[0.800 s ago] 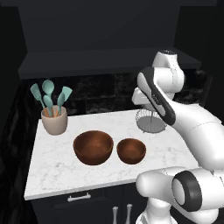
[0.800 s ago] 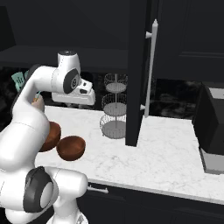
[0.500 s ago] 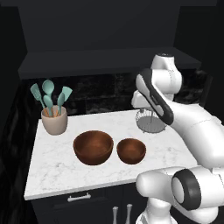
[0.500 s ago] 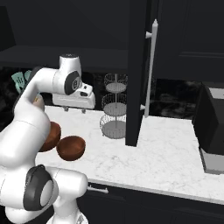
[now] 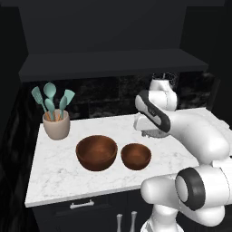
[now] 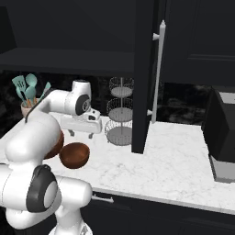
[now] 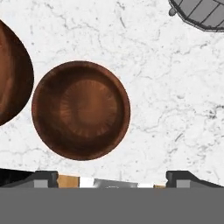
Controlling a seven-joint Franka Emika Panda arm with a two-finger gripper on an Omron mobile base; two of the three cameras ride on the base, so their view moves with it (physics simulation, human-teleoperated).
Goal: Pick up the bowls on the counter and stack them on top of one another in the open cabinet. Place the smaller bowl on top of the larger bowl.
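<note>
The smaller bowl (image 5: 136,156) sits upright at the centre of the left base view on the white marble worktop (image 5: 54,174), just right of the larger bowl (image 5: 96,152), the two close together with a thin gap showing in the hand view. In the hand view the smaller bowl (image 7: 81,110) lies left of centre, the larger bowl's rim (image 7: 15,72) at the left edge and a wire rack (image 7: 201,13) at the upper right. The fingers (image 7: 43,178) stand spread wide at the bottom corners, released and grasping nothing; the open cabinet (image 5: 113,63) spans the top of the left base view, and a beige crock (image 5: 56,124) of teal spatulas stands at the worktop's left.
</note>
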